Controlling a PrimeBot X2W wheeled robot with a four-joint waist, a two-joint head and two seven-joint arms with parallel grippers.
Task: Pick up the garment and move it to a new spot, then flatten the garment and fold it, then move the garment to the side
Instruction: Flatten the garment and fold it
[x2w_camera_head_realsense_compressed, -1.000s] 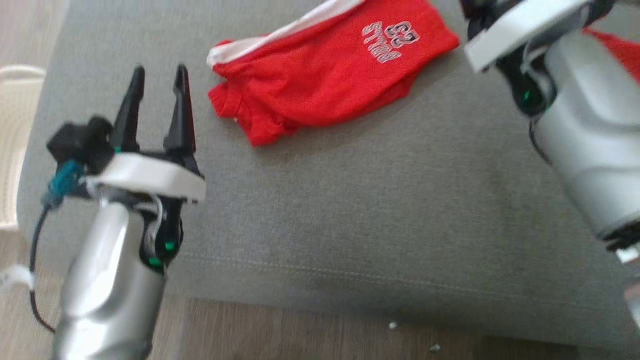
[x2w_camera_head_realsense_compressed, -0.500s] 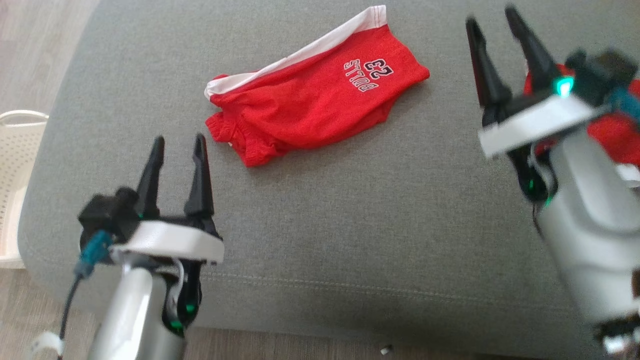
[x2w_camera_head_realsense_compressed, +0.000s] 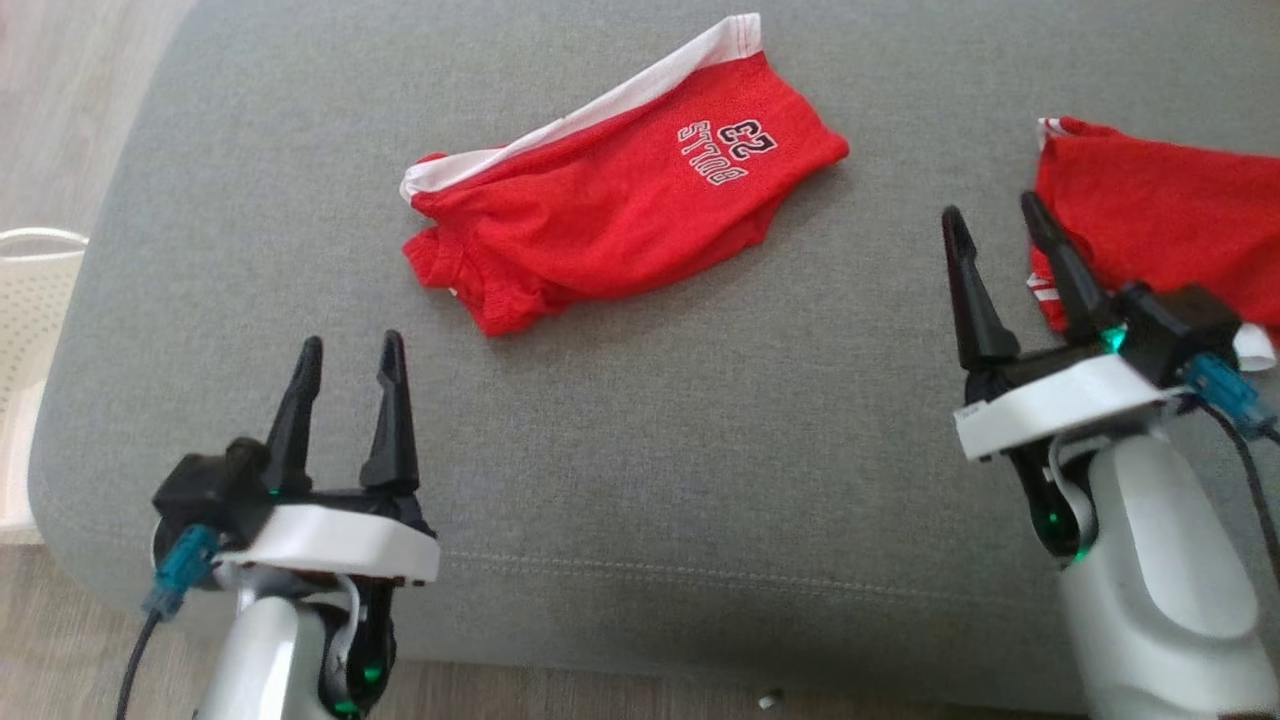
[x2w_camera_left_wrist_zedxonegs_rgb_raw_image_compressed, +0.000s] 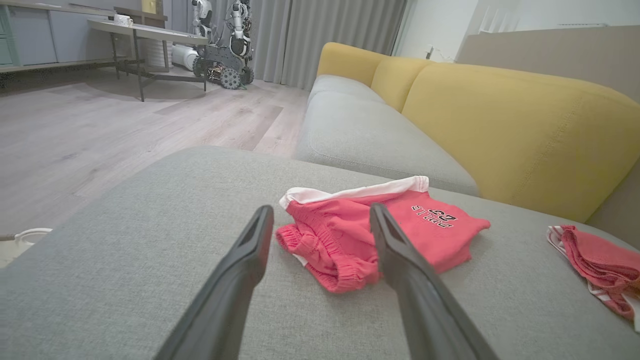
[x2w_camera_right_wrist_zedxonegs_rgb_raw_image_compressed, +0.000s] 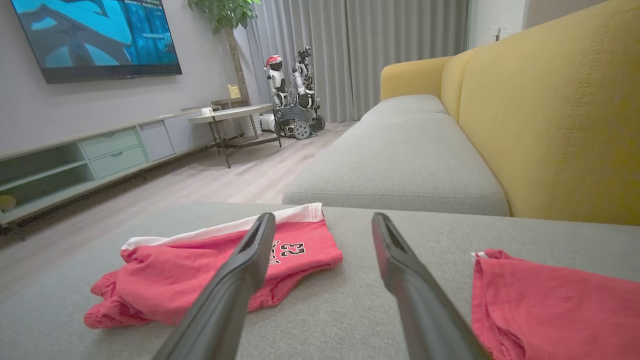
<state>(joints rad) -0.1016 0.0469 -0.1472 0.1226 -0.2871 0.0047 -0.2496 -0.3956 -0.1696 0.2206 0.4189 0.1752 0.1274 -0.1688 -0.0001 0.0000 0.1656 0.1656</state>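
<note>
Head view: "BULLS 23" on red shorts (x2w_camera_head_realsense_compressed: 600, 220).

Yellow-backed grey sofa (x2w_camera_right_wrist_zedxonegs_rgb_raw_image_compressed: 410, 150), wood floor (x2w_camera_left_wrist_zedxonegs_rgb_raw_image_compressed: 100, 140)

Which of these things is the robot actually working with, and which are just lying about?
Job, likely: red shorts, left pincer, right pincer, both open.
Lying about: other red garment, white basket, television, parked robot across the room.
</note>
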